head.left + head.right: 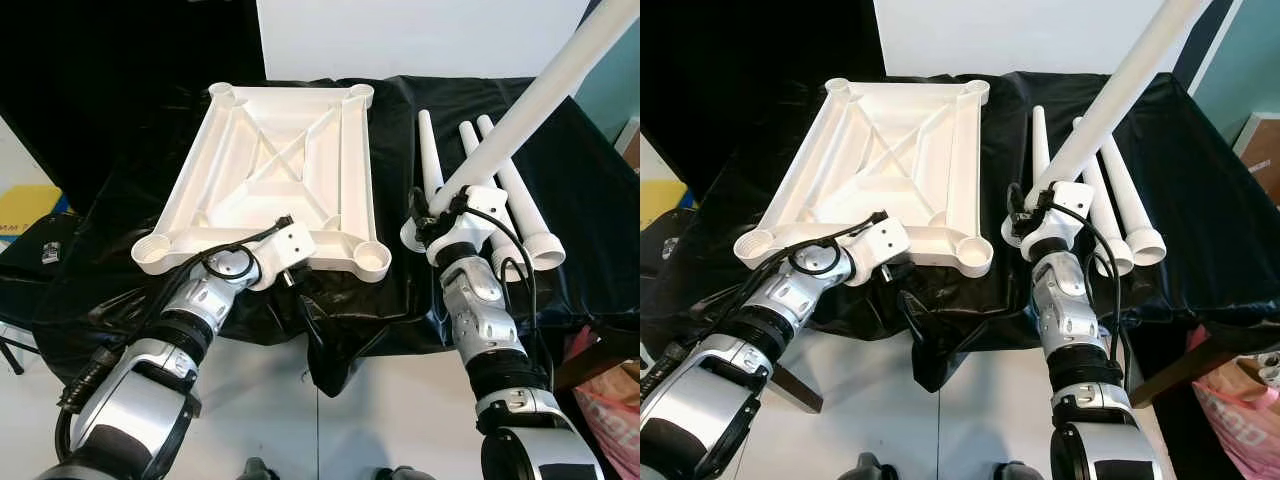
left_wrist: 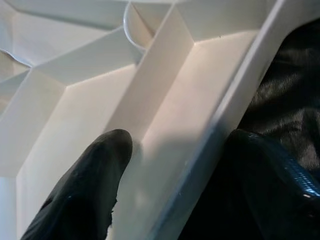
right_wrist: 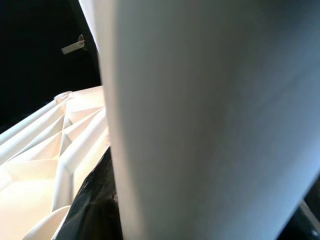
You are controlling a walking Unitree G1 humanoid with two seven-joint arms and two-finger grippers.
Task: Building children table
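Note:
The white table top [image 1: 280, 150] lies upside down on the black-covered table, ribs and corner sockets facing up. My left gripper [image 2: 185, 150] is open around its near rim, with one finger [image 2: 95, 170] inside the wall and the other outside against the cloth. My right gripper [image 1: 440, 205] is shut on a long white table leg [image 1: 540, 95] that slants up and away to the right, its thick end near the top's near right socket [image 1: 372, 258]. Three more legs [image 1: 520, 190] lie side by side on the cloth to the right.
Black cloth [image 1: 590, 170] covers the table and hangs over the front edge in a fold [image 1: 330, 340]. A pink bag [image 1: 610, 410] stands on the floor at the right. A yellow object [image 1: 25, 205] sits at the left. A white wall stands behind.

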